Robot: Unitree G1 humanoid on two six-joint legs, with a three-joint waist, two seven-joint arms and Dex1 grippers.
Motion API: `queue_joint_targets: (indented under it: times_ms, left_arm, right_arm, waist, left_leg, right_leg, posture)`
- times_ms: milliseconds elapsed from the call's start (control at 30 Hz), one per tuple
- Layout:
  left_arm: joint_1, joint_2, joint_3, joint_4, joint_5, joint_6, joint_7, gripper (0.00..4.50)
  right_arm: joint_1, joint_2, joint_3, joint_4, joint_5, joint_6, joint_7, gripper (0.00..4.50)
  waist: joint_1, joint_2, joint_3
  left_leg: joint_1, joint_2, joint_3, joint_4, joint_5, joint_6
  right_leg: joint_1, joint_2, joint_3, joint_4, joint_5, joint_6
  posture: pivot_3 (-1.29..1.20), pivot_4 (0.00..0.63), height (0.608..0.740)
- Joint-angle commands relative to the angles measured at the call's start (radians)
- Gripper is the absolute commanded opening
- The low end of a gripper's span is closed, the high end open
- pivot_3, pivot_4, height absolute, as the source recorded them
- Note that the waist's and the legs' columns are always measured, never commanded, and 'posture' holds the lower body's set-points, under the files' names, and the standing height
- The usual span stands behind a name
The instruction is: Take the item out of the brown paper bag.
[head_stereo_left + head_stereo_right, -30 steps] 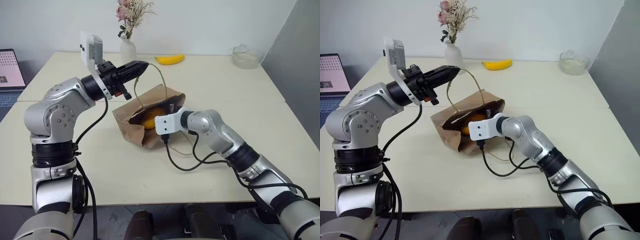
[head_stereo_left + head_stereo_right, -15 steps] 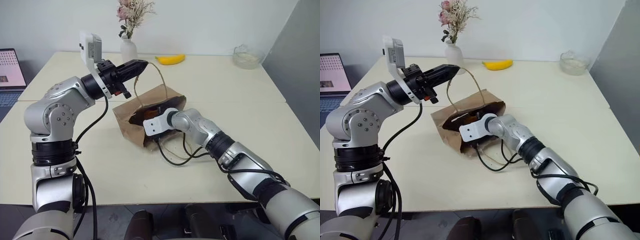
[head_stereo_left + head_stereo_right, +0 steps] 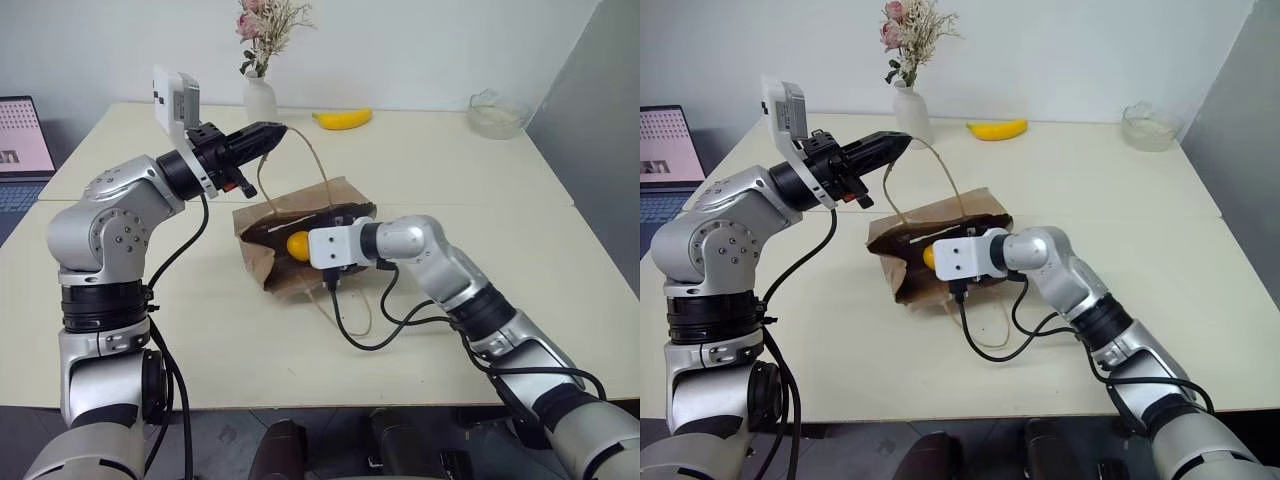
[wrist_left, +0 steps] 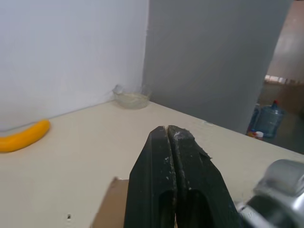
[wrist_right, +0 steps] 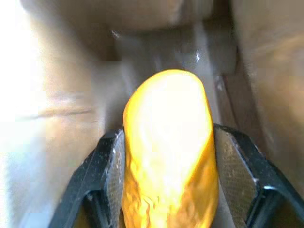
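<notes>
Two grippers work the brown paper bag (image 3: 300,250), which lies on its side on the table (image 3: 480,200), mouth open toward the right gripper. The left gripper, fingers pressed together, pinches one cord handle (image 3: 312,160) above the bag. At the mouth, the right gripper (image 5: 164,190) clamps the item (image 5: 167,152) between both fingers, its long axis pointing straight out along them.

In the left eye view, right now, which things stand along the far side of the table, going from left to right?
Laptop → vase with dried flowers → banana → glass bowl.
</notes>
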Motion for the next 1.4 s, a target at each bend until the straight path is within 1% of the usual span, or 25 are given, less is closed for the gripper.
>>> queue_joint_targets:
  times_ms: [33, 167, 267, 333, 400, 467, 533, 633, 700, 867, 1000, 1067, 1100, 1133, 1200, 1300, 1400]
  left_arm:
    - [-0.004, 0.007, -0.003, -0.014, 0.019, -0.035, -0.008, 0.0]
    - [0.001, 0.002, -0.014, -0.009, 0.04, -0.051, -0.008, 0.0]
    - [0.006, -0.001, -0.019, -0.009, 0.049, -0.058, -0.006, 0.0]
    - [0.013, 0.001, -0.02, -0.013, 0.055, -0.06, -0.007, 0.0]
    - [0.019, 0.002, -0.019, -0.015, 0.058, -0.061, -0.006, 0.0]
    - [0.024, 0.003, -0.018, -0.015, 0.062, -0.063, -0.005, 0.0]
    - [0.026, 0.005, -0.017, -0.011, 0.065, -0.065, -0.007, 0.0]
    - [0.02, 0.006, -0.02, 0.004, 0.071, -0.072, -0.009, 0.0]
    - [0.017, 0.006, -0.023, 0.013, 0.076, -0.078, -0.011, 0.0]
    - [0.014, 0.005, -0.029, 0.018, 0.082, -0.084, -0.014, 0.0]
    - [0.017, 0.007, -0.028, 0.012, 0.084, -0.082, -0.017, 0.0]
    - [0.02, 0.009, -0.027, 0.009, 0.086, -0.082, -0.018, 0.0]
    - [0.02, 0.01, -0.027, 0.01, 0.088, -0.083, -0.018, 0.0]
    - [0.021, 0.01, -0.027, 0.011, 0.089, -0.084, -0.02, 0.0]
    - [0.018, 0.011, -0.03, 0.021, 0.097, -0.091, -0.023, 0.0]
    - [-0.016, 0.001, -0.044, 0.073, 0.133, -0.139, -0.027, 0.0]
    - [-0.076, -0.016, -0.055, 0.172, 0.185, -0.219, -0.014, 0.0]
  right_arm:
    - [0.018, -0.02, -0.098, -0.172, 0.153, 0.141, 0.095, 2.35]
    - [0.05, -0.06, -0.236, -0.318, 0.387, 0.353, 0.181, 2.35]
    - [0.074, -0.087, -0.354, -0.411, 0.567, 0.504, 0.195, 2.35]
    - [0.073, -0.097, -0.455, -0.438, 0.652, 0.592, 0.144, 2.35]
    - [0.064, -0.117, -0.546, -0.43, 0.693, 0.639, 0.078, 2.35]
    - [0.08, -0.195, -0.611, -0.388, 0.659, 0.607, 0.033, 2.35]
    - [0.114, -0.279, -0.613, -0.349, 0.603, 0.544, 0.019, 2.35]
    - [0.172, -0.393, -0.553, -0.261, 0.499, 0.41, 0.01, 2.35]
    - [0.196, -0.449, -0.476, -0.195, 0.397, 0.285, -0.001, 2.35]
    - [0.19, -0.486, -0.26, 0.025, 0.112, 0.012, -0.112, 2.35]
    - [0.183, -0.473, -0.213, 0.122, 0.055, -0.093, -0.143, 2.35]
    - [0.184, -0.471, -0.212, 0.137, 0.052, -0.113, -0.138, 3.09]
    - [0.187, -0.473, -0.216, 0.134, 0.06, -0.116, -0.125, 3.37]
    - [0.191, -0.475, -0.224, 0.125, 0.073, -0.111, -0.112, 3.79]
    - [0.207, -0.487, -0.257, 0.073, 0.119, -0.079, -0.077, 4.45]
    - [0.262, -0.494, -0.355, -0.079, 0.254, 0.049, -0.017, 4.45]
    - [0.339, -0.451, -0.466, -0.282, 0.446, 0.244, 0.0, 4.45]
  waist:
    - [0.0, 0.0, 0.0]
    - [0.001, 0.0, 0.0]
    - [0.002, 0.0, 0.0]
    - [0.002, 0.0, 0.0]
    - [0.002, 0.0, 0.0]
    - [0.002, 0.0, 0.0]
    - [0.004, 0.0, 0.0]
    - [0.004, 0.0, 0.0]
    - [0.002, 0.0, 0.0]
    - [-0.012, 0.0, 0.001]
    - [-0.011, 0.001, 0.002]
    - [-0.011, 0.001, 0.002]
    - [-0.01, 0.001, 0.002]
    - [-0.01, 0.001, 0.002]
    - [-0.009, 0.001, 0.002]
    - [-0.005, 0.001, 0.002]
    - [0.003, 0.001, 0.002]
  left_leg:
    - [0.0, 0.0, 0.0, 0.0, 0.0, 0.0]
    - [0.0, 0.0, 0.0, 0.0, 0.0, 0.0]
    - [0.0, 0.0, 0.0, 0.0, 0.0, 0.0]
    - [0.0, 0.0, -0.001, 0.0, 0.0, 0.0]
    - [0.0, 0.0, 0.0, 0.0, 0.0, 0.0]
    - [0.0, 0.0, 0.0, 0.0, 0.0, 0.0]
    - [0.0, -0.001, 0.001, 0.0, 0.0, 0.0]
    - [0.0, -0.001, 0.001, -0.001, 0.0, 0.0]
    - [0.0, -0.001, 0.001, -0.001, 0.0, 0.0]
    - [0.001, 0.0, 0.003, -0.001, 0.0, 0.0]
    - [0.001, 0.0, 0.003, -0.001, 0.0, 0.0]
    - [0.0, -0.001, 0.003, -0.001, 0.0, 0.0]
    - [0.0, -0.001, 0.003, -0.001, 0.0, 0.0]
    - [0.0, -0.001, 0.003, -0.001, 0.0, 0.0]
    - [0.0, -0.001, 0.003, -0.001, 0.0, 0.0]
    - [0.0, -0.001, 0.002, -0.001, 0.0, 0.0]
    - [0.0, -0.001, 0.001, -0.001, 0.0, 0.0]
  right_leg:
    - [0.0, 0.0, 0.0, 0.0, 0.0, 0.0]
    - [0.0, 0.0, 0.0, 0.0, 0.0, 0.0]
    - [0.0, 0.0, -0.001, 0.0, 0.0, 0.0]
    - [0.0, 0.0, -0.001, 0.0, 0.0, 0.0]
    - [0.0, 0.0, 0.0, 0.0, 0.0, 0.0]
    - [0.0, 0.0, 0.0, 0.0, 0.0, 0.0]
    - [0.0, -0.001, 0.0, 0.0, 0.0, 0.0]
    - [0.001, -0.001, 0.0, -0.003, 0.0, 0.001]
    - [0.0, -0.001, 0.001, -0.003, 0.0, 0.001]
    - [0.0, 0.001, 0.003, -0.001, 0.0, 0.001]
    - [0.0, 0.001, 0.003, -0.001, 0.0, 0.001]
    - [0.0, 0.001, 0.003, -0.001, 0.0, 0.001]
    - [0.0, 0.0, 0.003, -0.001, 0.0, 0.001]
    - [0.0, 0.0, 0.003, -0.001, 0.0, 0.001]
    - [0.0, 0.0, 0.003, -0.001, 0.0, 0.001]
    - [0.0, 0.0, 0.003, -0.001, 0.0, 0.001]
    - [0.0, 0.0, 0.001, -0.001, 0.0, 0.001]
  posture:
    - [0.0, 0.15, 0.74]
    - [0.0, 0.15, 0.74]
    - [0.0, 0.15, 0.74]
    - [0.0, 0.15, 0.74]
    - [0.0, 0.15, 0.74]
    - [0.0, 0.15, 0.74]
    - [0.0, 0.15, 0.74]
    - [0.0, 0.15, 0.74]
    - [0.0, 0.15, 0.74]
    - [0.0, 0.15, 0.74]
    - [0.0, 0.15, 0.74]
    - [0.0, 0.15, 0.74]
    - [0.0, 0.15, 0.74]
    - [0.0, 0.15, 0.74]
    - [0.0, 0.15, 0.74]
    - [0.0, 0.15, 0.74]
    - [0.0, 0.15, 0.74]
